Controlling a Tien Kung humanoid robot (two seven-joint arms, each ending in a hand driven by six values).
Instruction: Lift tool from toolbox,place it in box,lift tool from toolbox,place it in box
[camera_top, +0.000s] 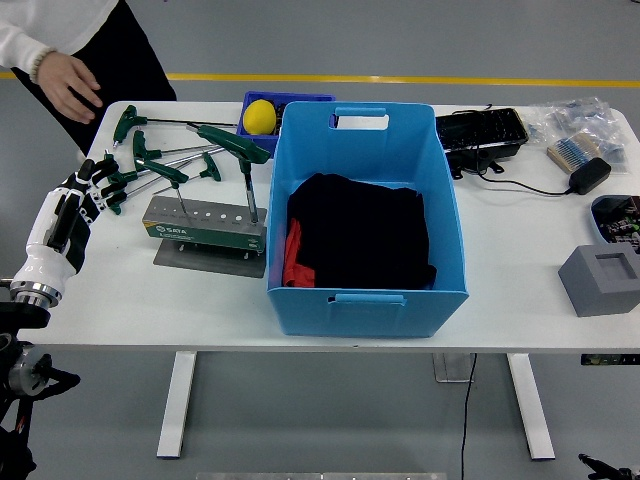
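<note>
At the table's (120, 320) left edge, the robot's left hand (88, 196) reaches in with its black fingers extended among the green T-handles of the hex keys (150, 165) lying fanned out near the far left corner. Whether the fingers have closed on a handle cannot be told from this view; they touch or overlap the nearest handles. The right hand just shows at the bottom right corner of the view.

A person stands beyond the far left corner, with one hand (68, 85) hanging open above that corner, apart from the tools.

Just right of the loose keys sits the tool stand (205, 232), a green block with a row of holes on a grey base plate. Two T-handle keys stand upright in it: one (172, 180) near its left end and a taller one (240, 160) at its right end.

Behind the stand, at the far edge, a small blue bin (262, 100) holds a yellow ball (259, 116).

Touching the stand's right side, the large blue box (365, 290) occupies the middle of the table. Black cloth (365, 235) lies inside it, with something red (292, 255) showing at the left.

Right of the box, at the far edge, lies a black tray (482, 132), with a cable running to a black adapter (590, 176). A brush (572, 152) and plastic bags (575, 118) are at the far right corner. A grey foam block (603, 280) rests at the right edge.
</note>
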